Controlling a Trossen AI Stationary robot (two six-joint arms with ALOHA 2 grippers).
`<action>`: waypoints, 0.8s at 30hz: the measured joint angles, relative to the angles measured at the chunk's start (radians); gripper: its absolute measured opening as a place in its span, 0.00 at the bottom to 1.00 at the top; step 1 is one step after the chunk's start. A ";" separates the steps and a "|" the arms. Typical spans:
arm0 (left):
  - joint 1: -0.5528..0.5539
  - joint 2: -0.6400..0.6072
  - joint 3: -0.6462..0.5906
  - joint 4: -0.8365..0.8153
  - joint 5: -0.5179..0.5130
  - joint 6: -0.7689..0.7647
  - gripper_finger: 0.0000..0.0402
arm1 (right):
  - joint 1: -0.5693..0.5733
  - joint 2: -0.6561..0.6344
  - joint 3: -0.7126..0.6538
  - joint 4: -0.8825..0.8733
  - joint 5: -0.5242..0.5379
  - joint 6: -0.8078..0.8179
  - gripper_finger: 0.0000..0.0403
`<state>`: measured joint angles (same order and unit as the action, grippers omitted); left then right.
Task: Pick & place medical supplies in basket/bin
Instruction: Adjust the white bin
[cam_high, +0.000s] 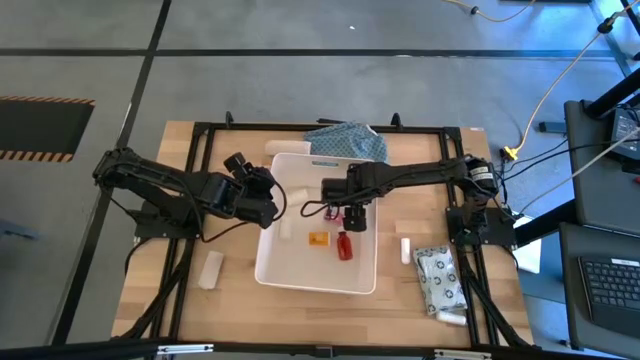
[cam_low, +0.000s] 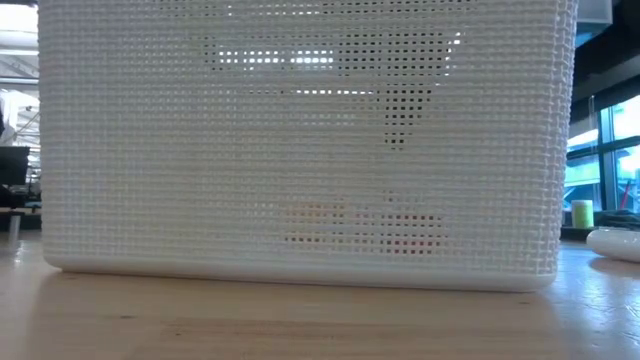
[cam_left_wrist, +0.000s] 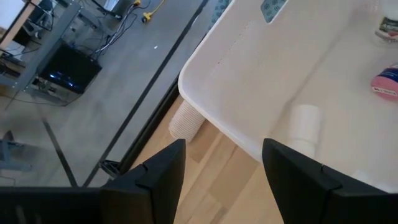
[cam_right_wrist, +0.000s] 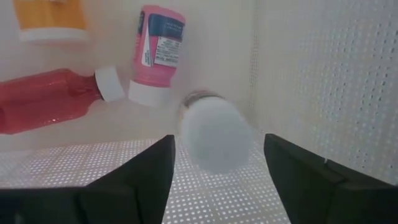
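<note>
The high view looks straight down on the whole table and the white tub (cam_high: 300, 272). The low view stands at table height, very close to the tub wall (cam_low: 300, 150), which fills it. The right wrist view looks inside the tub, near a red bottle (cam_right_wrist: 46, 99), seen also from above (cam_high: 345, 247)

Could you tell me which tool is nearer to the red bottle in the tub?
Right. The right tool hangs inside the tub, just beyond the red bottle; the left tool sits at the tub's left rim.
</note>
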<state>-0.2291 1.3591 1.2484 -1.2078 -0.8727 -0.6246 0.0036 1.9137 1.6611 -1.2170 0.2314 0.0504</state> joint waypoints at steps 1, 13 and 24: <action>0.000 0.000 0.000 -0.001 0.000 0.000 0.52 | 0.000 0.000 0.000 -0.003 0.000 0.000 0.62; 0.003 0.002 -0.002 -0.024 -0.024 -0.013 0.52 | 0.002 -0.063 -0.001 -0.076 0.004 0.076 0.64; 0.050 0.001 -0.002 -0.214 -0.052 -0.226 0.52 | 0.048 -0.256 0.000 0.032 0.012 0.079 0.64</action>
<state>-0.1795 1.3605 1.2465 -1.4216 -0.9247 -0.8501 0.0512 1.6576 1.6615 -1.1848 0.2432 0.1293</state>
